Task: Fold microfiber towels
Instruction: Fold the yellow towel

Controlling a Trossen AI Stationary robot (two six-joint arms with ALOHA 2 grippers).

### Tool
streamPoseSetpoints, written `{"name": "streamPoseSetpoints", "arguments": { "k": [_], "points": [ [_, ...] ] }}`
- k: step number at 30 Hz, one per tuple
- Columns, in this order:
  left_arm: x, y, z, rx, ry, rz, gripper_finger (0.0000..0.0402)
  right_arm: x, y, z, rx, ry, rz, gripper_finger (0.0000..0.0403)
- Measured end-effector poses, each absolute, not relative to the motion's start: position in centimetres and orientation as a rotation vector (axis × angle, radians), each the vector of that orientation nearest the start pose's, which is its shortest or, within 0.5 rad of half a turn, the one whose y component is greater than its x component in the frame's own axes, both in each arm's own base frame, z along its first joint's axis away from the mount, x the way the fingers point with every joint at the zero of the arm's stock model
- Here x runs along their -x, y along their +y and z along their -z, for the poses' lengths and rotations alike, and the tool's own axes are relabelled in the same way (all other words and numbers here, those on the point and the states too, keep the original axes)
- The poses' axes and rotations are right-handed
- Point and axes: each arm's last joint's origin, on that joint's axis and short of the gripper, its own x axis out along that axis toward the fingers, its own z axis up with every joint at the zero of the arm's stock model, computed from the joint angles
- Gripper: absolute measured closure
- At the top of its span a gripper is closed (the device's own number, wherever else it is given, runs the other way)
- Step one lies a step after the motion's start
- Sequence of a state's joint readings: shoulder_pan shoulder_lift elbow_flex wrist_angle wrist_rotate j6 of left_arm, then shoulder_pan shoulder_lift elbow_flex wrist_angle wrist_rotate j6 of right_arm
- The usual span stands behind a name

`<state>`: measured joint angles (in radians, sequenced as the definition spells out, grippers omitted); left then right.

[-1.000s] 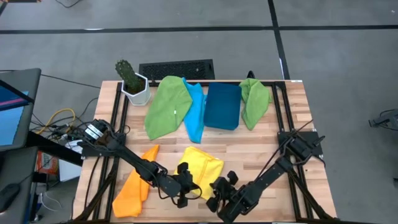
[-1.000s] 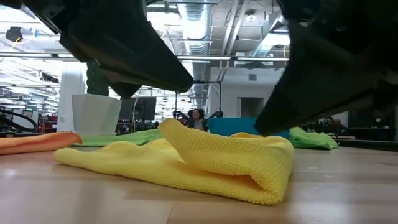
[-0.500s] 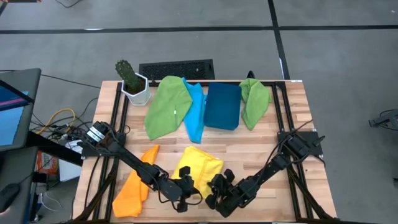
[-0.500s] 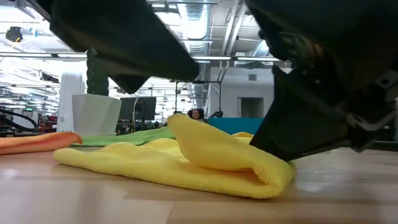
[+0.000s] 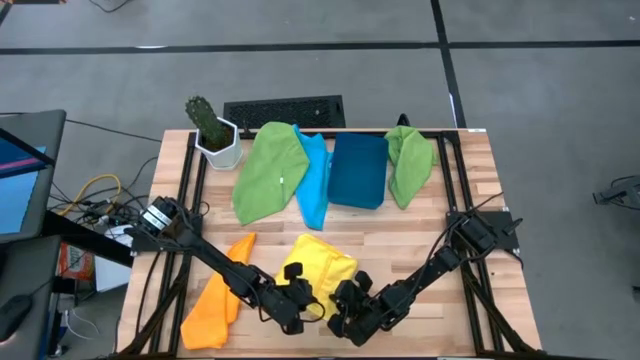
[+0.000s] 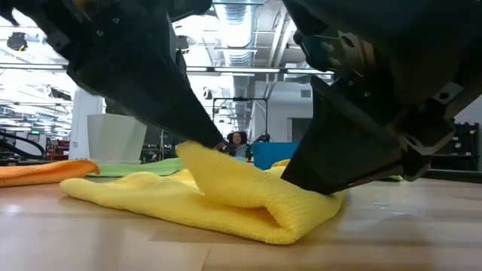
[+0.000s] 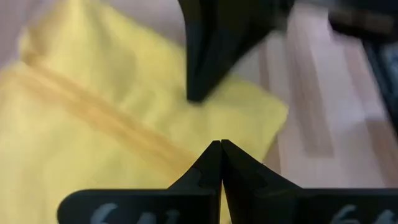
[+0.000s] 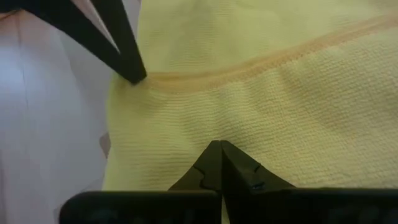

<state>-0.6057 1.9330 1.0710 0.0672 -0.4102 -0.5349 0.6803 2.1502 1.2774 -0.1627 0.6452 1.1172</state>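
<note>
I've got both arms down at the near edge of the table (image 5: 470, 200), working the yellow towel (image 5: 322, 262). L gripper (image 5: 293, 312) has its jaws pressed fully together; in its wrist view the tips meet right over the yellow cloth, w/ the fold edge just ahead of them. R gripper (image 5: 343, 316) also looks closed, tips together on the yellow weave w/ the hem running just beyond. Can't tell if either is actually pinching fabric or only pressing on it.

Low view shows the towel doubled over, fold bulging between the two jaw sets. Other towels lie well beyond them: green (image 5: 268, 170), blue (image 5: 314, 178); orange is beside the L arm.

Risks as I judge them: the grippers sit v. close, so they could clash; if only one layer is caught, the fold springs open or skews.
</note>
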Motion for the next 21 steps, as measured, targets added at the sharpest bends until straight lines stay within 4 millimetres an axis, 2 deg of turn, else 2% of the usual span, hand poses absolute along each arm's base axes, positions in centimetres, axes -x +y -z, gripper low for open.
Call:
{"name": "streamPoseSetpoints", "arguments": {
  "k": [7, 12, 17, 21],
  "points": [
    [-31.8, -21.7, -12.3, 0.126, 0.765, 0.012, 0.0401, -33.4, 24.7, -9.8, -0.424, 0.696, 0.399, 0.0384],
    [-31.1, -21.3, -11.6, 0.146, 0.813, -0.038, 0.0401, -33.4, 25.0, -10.2, -0.433, 0.665, 0.390, 0.0375],
    [-30.9, -21.4, -11.4, 0.162, 0.822, -0.042, 0.0401, -32.7, 26.1, -11.3, -0.401, 0.518, 0.424, 0.0377],
    [-30.7, -21.7, -11.4, 0.156, 0.820, -0.049, 0.0401, -32.7, 25.5, -11.3, -0.402, 0.480, 0.495, 0.0387]
  ]
}}
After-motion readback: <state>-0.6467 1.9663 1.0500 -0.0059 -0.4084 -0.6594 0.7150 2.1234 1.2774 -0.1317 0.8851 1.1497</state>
